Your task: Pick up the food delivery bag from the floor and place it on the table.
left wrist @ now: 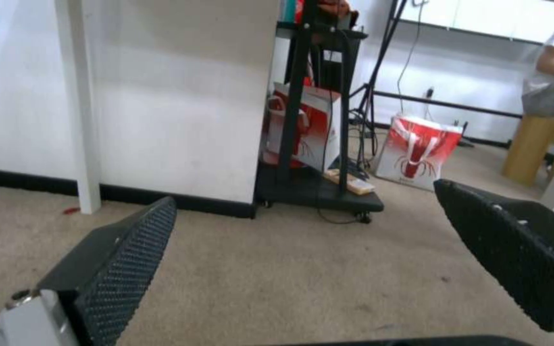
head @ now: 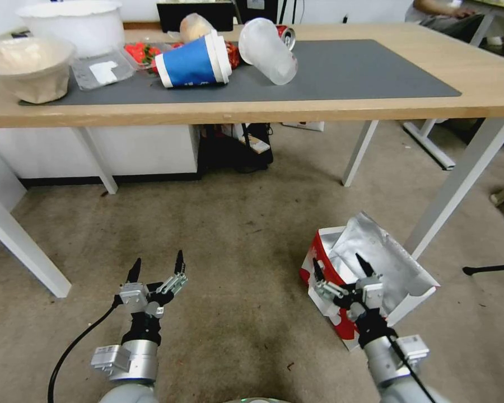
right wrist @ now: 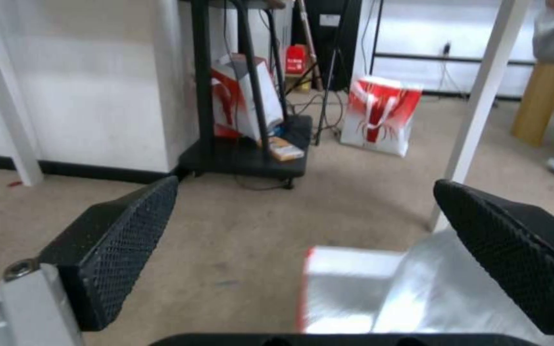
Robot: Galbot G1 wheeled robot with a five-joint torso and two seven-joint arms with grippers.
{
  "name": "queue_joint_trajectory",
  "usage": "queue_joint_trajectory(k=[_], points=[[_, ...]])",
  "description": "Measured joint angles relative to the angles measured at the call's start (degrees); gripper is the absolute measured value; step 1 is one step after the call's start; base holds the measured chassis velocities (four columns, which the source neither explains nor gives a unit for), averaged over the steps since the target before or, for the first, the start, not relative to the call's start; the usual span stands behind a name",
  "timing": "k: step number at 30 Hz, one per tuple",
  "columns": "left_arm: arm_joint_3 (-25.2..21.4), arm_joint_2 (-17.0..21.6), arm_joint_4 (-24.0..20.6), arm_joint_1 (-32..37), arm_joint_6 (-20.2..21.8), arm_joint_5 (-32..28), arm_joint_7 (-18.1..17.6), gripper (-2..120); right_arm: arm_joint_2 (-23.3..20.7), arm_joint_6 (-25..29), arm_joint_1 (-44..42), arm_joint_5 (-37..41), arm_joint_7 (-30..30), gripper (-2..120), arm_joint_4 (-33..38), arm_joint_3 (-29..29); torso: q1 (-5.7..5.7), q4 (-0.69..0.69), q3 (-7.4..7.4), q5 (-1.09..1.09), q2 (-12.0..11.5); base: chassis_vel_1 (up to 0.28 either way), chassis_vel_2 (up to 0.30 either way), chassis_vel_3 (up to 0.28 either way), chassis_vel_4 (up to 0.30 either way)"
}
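With fingers spread wide, right gripper [head: 341, 267] poised above red-and-white foil-lined paper delivery bag [head: 375, 274] standing on stained beige carpet [head: 235, 235] beside white-legged wooden table [head: 487, 84]; left gripper [head: 157, 267] likewise agape over bare carpet.

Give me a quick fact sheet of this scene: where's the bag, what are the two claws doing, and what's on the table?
bag: food delivery bag sits on the floor by a table leg, foil top open
right gripper: open, above the bag's near edge
left gripper: open, over bare carpet, holding nothing
table: grey mat, tipped blue cup, tipped clear cup, bowls at left
task status: bag not yet lifted
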Motion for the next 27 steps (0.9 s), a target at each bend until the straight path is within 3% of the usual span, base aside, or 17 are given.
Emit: queue_joint_trajectory(k=[2,7,9,15,27], points=[[0.08,0.14,0.0,-0.07,0.16,0.15,0.0,100,-1.05,-0.12,0.48,0.69,-0.03,100,-0.26,0.52,0.0,0.0,0.0,0.0,0.01,0.0,0.0,0.0,0.0],[0.95,0.99,0.3,-0.59,1.32,1.02,-0.1,100,-8.44,-0.96,3.49,6.58,-0.72,100,-2.9,4.41,0.01,-0.04,0.0,-0.02,0.09,0.0,0.0,0.0,0.0],[1.16,1.03,0.37,-0.65,1.59,1.31,-0.25,100,-13.39,-1.17,7.87,10.5,-2.13,100,-6.88,5.27,0.02,-0.01,0.0,0.02,0.14,0.0,0.0,0.0,0.0],[1.2,0.82,0.26,-0.69,1.95,1.82,-0.59,100,-21.14,-2.11,16.87,14.78,-3.79,100,-16.44,3.42,0.04,0.02,0.0,0.0,0.21,0.0,0.0,0.0,0.0],[1.76,1.14,0.92,-1.33,2.35,1.7,-0.75,100,-27.73,-3.15,30.6,14.3,-7.09,100,-34.44,-2.94,0.05,0.0,0.0,-0.02,0.28,0.0,0.0,0.0,0.0]])
